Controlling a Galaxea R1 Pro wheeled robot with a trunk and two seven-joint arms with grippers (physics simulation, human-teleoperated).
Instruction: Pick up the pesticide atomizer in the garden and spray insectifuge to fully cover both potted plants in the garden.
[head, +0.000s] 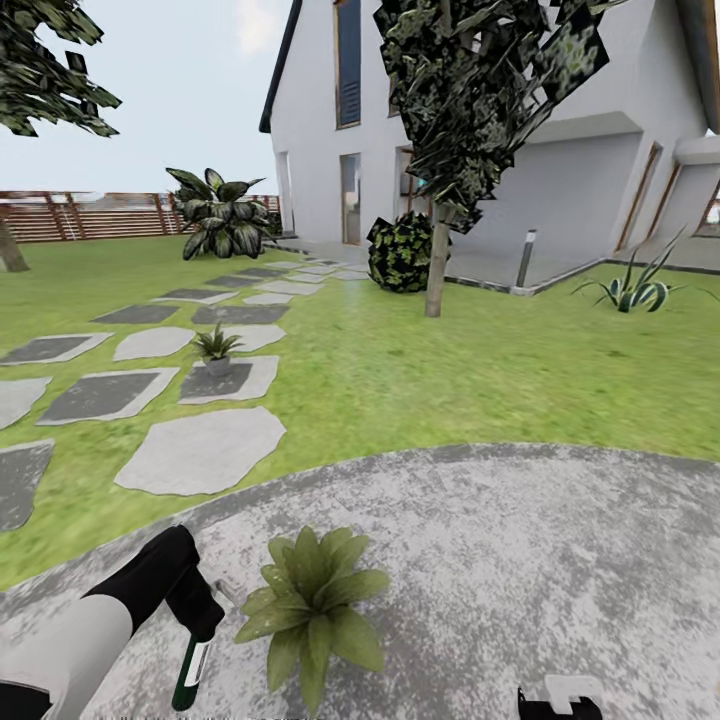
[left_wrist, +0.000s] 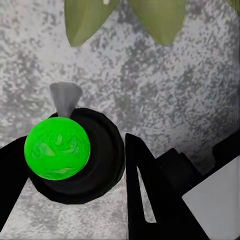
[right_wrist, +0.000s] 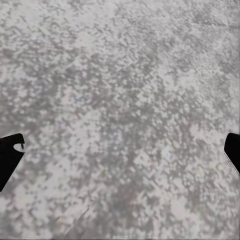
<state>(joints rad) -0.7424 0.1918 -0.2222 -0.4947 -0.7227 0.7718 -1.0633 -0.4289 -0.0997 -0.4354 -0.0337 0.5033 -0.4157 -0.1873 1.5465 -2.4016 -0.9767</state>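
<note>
My left gripper (head: 200, 622) is shut on the pesticide atomizer (head: 190, 672), a green bottle with a white label that hangs tilted beside the near potted plant (head: 312, 610) on the round paved patch (head: 520, 560). In the left wrist view the atomizer's green body (left_wrist: 56, 148) sits between the black fingers (left_wrist: 145, 195), its grey nozzle (left_wrist: 65, 96) toward the plant's leaves (left_wrist: 150, 17). A second potted plant (head: 216, 350) stands on a stepping stone farther out on the left. Over bare paving, my right gripper (right_wrist: 120, 155) is open; it also shows low in the head view (head: 560, 700).
Grey stepping stones (head: 205, 450) run across the lawn at left toward the house. A thin tree trunk (head: 435, 270), a dark bush (head: 400, 252), a grey post (head: 525, 260) and a striped agave (head: 635, 290) stand ahead. The wooden fence (head: 90, 215) closes the far left.
</note>
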